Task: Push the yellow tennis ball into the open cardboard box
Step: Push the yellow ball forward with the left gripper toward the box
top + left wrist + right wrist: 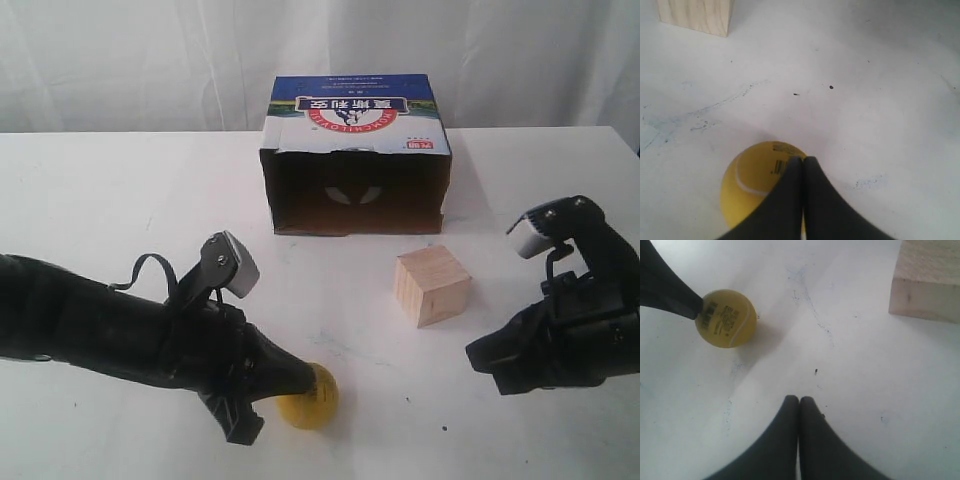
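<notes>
The yellow tennis ball lies on the white table near the front, its barcode mark showing in the left wrist view and right wrist view. My left gripper is shut, its tips resting against the ball's near side. The open cardboard box lies on its side at the back centre, dark mouth facing the front. My right gripper is shut and empty, well to the right of the ball.
A pale wooden cube stands between the ball and the box, right of centre; also seen as a cube and a cube in the wrist views. White curtain behind the table.
</notes>
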Controlling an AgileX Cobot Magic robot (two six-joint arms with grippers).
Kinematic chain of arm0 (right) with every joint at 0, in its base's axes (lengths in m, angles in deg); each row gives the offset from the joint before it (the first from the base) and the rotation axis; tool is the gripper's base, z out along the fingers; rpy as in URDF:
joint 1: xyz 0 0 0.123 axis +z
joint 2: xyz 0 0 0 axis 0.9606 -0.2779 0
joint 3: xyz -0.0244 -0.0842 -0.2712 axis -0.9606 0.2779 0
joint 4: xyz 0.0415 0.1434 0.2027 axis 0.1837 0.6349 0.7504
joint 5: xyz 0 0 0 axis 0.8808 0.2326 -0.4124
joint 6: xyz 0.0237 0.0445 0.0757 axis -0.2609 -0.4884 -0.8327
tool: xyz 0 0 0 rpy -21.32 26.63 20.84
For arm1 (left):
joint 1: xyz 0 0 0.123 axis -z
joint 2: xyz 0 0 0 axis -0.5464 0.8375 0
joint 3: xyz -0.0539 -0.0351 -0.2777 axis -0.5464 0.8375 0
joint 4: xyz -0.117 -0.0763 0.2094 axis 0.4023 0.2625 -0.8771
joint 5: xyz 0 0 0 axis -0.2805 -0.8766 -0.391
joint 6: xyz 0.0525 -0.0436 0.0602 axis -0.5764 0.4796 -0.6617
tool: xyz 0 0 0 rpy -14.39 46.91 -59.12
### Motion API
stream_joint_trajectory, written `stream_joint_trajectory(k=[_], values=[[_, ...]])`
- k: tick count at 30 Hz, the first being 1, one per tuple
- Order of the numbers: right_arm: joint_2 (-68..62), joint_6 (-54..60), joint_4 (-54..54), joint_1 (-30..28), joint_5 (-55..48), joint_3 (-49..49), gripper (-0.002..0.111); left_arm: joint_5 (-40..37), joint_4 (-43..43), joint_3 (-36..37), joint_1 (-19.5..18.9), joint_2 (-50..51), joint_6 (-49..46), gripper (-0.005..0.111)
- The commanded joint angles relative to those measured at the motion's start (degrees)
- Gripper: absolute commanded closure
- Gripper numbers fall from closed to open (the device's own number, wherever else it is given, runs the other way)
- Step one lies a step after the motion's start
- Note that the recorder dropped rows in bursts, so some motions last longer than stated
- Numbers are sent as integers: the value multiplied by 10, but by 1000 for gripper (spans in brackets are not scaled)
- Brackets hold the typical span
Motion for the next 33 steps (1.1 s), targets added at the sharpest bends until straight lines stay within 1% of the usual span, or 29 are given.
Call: stream_joint_trajectory(k=[1, 5, 9, 11, 14, 16, 18, 19, 27, 33], values=[[-2, 7, 7, 1, 4, -3, 108, 12, 13, -10, 1, 1, -92, 107], [-2, 8, 8, 1, 8, -3, 108, 18, 13, -50, 1, 1, -92, 107], [-2, 10, 13, 1, 9, -3, 108, 44, 13, -91, 1, 1, -88, 107], [-2, 20, 22, 5, 9, -3, 108, 42, 13, -89, 1, 1, -66, 107], [-2, 31, 34, 18, 11, -3, 108, 42, 13, -62, 1, 1, -47, 107], [-2, 31, 35, 25, 17, -3, 108, 46, 13, -47, 1, 2, -59, 107], [-2, 31, 35, 29, 27, -3, 108, 59, 13, -44, 1, 9, -93, 107], [-2, 31, 35, 29, 29, -3, 108, 63, 13, -44, 1, 14, -93, 107], [-2, 31, 37, 29, 26, -3, 108, 67, 13, -99, 1, 97, -93, 107], [-2, 31, 37, 29, 26, -3, 108, 68, 13, -104, 1, 103, -91, 107]])
